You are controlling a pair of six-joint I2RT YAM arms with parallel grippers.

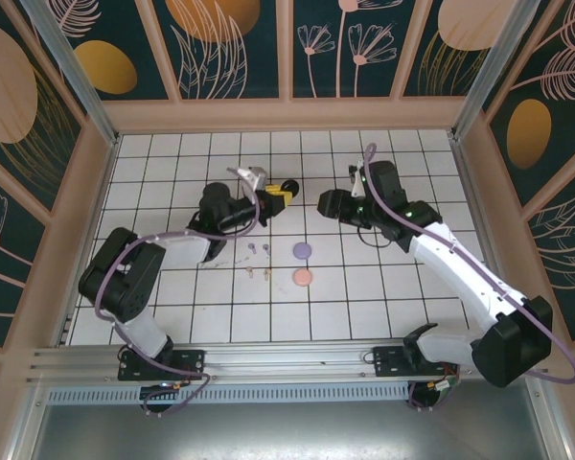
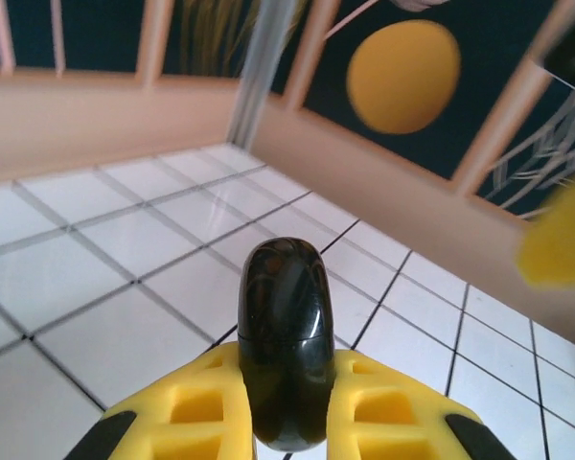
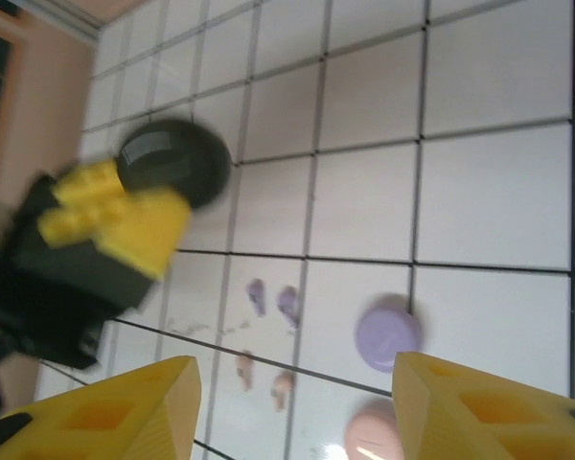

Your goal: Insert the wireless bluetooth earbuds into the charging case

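Left gripper [image 2: 286,372] is clamped on black case [image 2: 283,316], disc on edge. Right gripper [image 3: 295,369]: jaws apart, empty. Lilac earbuds [image 3: 287,302] & pink earbuds [image 3: 283,386] lie mid-table, toward near edge from both grippers; your right arm's free.

Left fingers [image 2: 196,407] pinching black case [image 2: 286,326], right fingers [image 3: 479,412] spread apart

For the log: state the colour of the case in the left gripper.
The case is glossy black, clearest in the left wrist view.
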